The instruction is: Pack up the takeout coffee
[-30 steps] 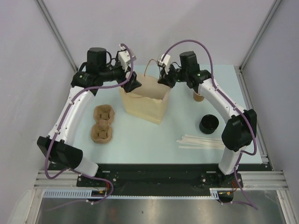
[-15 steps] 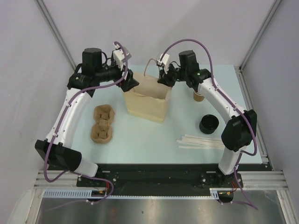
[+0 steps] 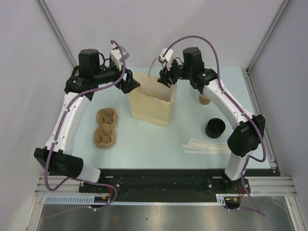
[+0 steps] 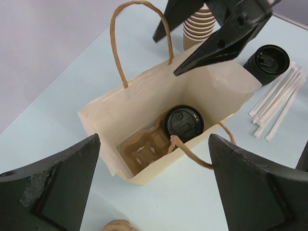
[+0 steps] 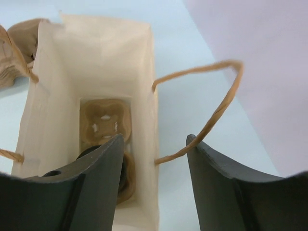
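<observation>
The takeout coffee (image 4: 183, 122) stands inside the open paper bag (image 3: 150, 105), its black lid up, in one pocket of a brown cup carrier (image 4: 144, 149) on the bag's floor. In the right wrist view the lid is mostly hidden behind my finger. My right gripper (image 3: 166, 77) is open above the bag's far rim, and the gripper (image 5: 154, 139) straddles the bag wall (image 5: 147, 144) where a rope handle (image 5: 216, 110) is fixed. My left gripper (image 3: 134, 85) is wide open beside the bag's left rim, and nothing lies between the fingers of the gripper (image 4: 154, 192).
One brown cup carrier lies left of the bag. A stack of lidless paper cups (image 3: 204, 99) stands behind my right arm, a stack of black lids (image 3: 215, 128) right of the bag, and white sticks (image 3: 207, 145) lie in front of it.
My right gripper's jaws have parted at the bag's far rim. My left gripper has drawn back to the left, away from the bag. The bag now stands squarer.
</observation>
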Controlling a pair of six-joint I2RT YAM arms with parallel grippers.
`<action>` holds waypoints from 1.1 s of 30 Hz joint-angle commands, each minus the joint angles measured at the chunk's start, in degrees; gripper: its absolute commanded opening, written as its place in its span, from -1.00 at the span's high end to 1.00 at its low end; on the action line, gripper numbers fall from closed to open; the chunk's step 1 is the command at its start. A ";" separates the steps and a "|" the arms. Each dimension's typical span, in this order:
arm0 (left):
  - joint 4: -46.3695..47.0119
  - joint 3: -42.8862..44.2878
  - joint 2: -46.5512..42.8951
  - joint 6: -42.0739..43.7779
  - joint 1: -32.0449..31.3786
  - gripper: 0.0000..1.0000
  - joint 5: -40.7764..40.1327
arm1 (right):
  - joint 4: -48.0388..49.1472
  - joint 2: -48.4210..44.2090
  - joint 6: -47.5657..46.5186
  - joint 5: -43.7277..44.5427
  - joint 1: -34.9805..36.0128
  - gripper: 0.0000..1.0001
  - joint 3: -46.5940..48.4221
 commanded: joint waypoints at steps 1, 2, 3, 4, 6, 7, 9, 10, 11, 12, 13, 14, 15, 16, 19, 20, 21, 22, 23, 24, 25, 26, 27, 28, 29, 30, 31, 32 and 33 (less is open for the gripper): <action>2.09 0.37 -2.36 -3.43 2.03 -0.99 3.44 | 3.75 -1.44 2.55 1.04 0.25 -0.25 6.39; 2.09 0.54 -2.36 -3.61 2.29 -0.99 3.88 | 3.58 -1.44 2.82 1.12 0.25 -0.35 7.28; 2.09 0.80 -2.36 -3.61 2.47 -0.99 4.15 | 3.49 -1.62 2.90 1.30 0.43 -0.41 7.98; 2.18 1.24 -2.36 -3.78 2.73 -0.99 4.50 | 3.40 -1.70 3.25 1.39 0.51 -0.45 9.29; 2.79 1.68 -2.19 -4.40 3.61 -0.99 4.94 | 2.79 -2.67 3.96 1.21 0.60 -0.57 10.36; 3.06 2.12 -2.19 -5.27 3.87 -0.99 5.37 | 1.65 -3.19 4.13 1.13 0.52 -0.63 10.97; 4.28 2.30 -2.10 -6.41 4.75 -0.99 6.61 | -0.37 -5.30 4.05 0.95 0.60 -0.78 11.59; 4.81 1.87 -2.53 -7.46 5.02 -0.99 7.04 | -3.69 -6.35 3.79 0.86 0.52 -0.86 11.59; 6.12 1.34 -2.89 -8.00 5.19 -0.99 7.83 | -5.72 -8.63 3.09 0.69 0.43 -0.91 10.98; 7.09 -0.32 -3.24 -9.05 5.46 -0.99 8.19 | -7.92 -10.21 1.60 0.77 0.34 -0.93 10.19; 8.06 -1.47 -4.63 -9.49 5.55 -0.99 8.54 | -11.94 -11.80 0.80 1.12 0.25 -0.95 9.06; 10.33 -2.78 -5.43 -9.93 5.63 -0.99 8.80 | -13.37 -15.99 0.45 2.08 0.08 -0.96 4.87; 11.92 -5.76 -6.48 -11.07 5.63 -0.99 8.89 | -14.52 -18.12 -0.86 2.35 -0.36 -0.96 2.48; 13.42 -7.44 -7.28 -11.77 5.63 -0.99 8.89 | -17.49 -20.32 -2.09 2.27 -1.06 -0.95 -0.42; 19.04 -11.58 -10.27 -15.64 5.63 -0.99 8.98 | -22.07 -29.45 -6.23 4.46 -1.68 -0.86 -10.71; 20.71 -12.20 -11.14 -16.52 5.63 -0.99 9.24 | -23.48 -31.57 -7.28 4.99 -1.86 -0.80 -12.82; 21.68 -13.42 -11.59 -17.66 5.63 -0.99 9.25 | -24.80 -35.50 -7.64 5.78 -2.12 -0.76 -17.45; 23.17 -14.04 -11.94 -19.50 5.63 -0.99 9.07 | -27.34 -37.11 -7.55 6.91 -2.82 -0.67 -19.33; 23.80 -15.00 -12.73 -20.73 5.63 -0.99 8.72 | -29.02 -38.60 -7.90 6.84 -3.17 -0.58 -23.17; 24.24 -15.54 -12.99 -21.09 5.63 -0.99 8.55 | -32.51 -41.40 -8.69 6.84 -3.35 -0.46 -25.13; 25.03 -15.98 -13.35 -21.45 5.63 -0.99 8.37 | -33.68 -42.56 -11.05 6.84 -3.44 -0.16 -27.58; 25.29 -16.50 -13.78 -22.06 5.63 -0.99 8.11 | -34.30 -43.97 -12.03 6.75 -3.44 -0.05 -29.96; 25.56 -17.46 -13.88 -22.32 5.63 -0.99 8.10 | -34.74 -46.16 -13.25 6.40 -3.35 0.00 -35.37; 25.91 -17.82 -14.05 -22.41 5.63 -0.99 7.84 | -34.75 -46.87 -14.66 6.31 -2.92 0.00 -37.86; 25.91 -18.44 -13.97 -22.85 5.63 -0.98 7.84 | -34.92 -47.23 -15.63 6.40 -2.22 0.00 -39.89; 25.83 -18.44 -13.88 -22.85 5.63 -0.99 7.84 | -34.83 -47.23 -15.90 7.53 -1.34 0.00 -44.35; 25.56 -18.62 -13.79 -22.86 5.63 -0.99 7.75 | -34.31 -46.97 -15.21 8.67 -0.29 0.04 -46.13; 25.30 -18.53 -13.79 -22.77 5.63 -0.99 7.67 | -33.26 -46.62 -14.33 9.90 2.33 0.09 -48.15; 25.12 -18.53 -13.88 -22.68 5.63 -0.99 7.49 | -31.34 -46.18 -13.89 11.92 3.32 0.14 -49.65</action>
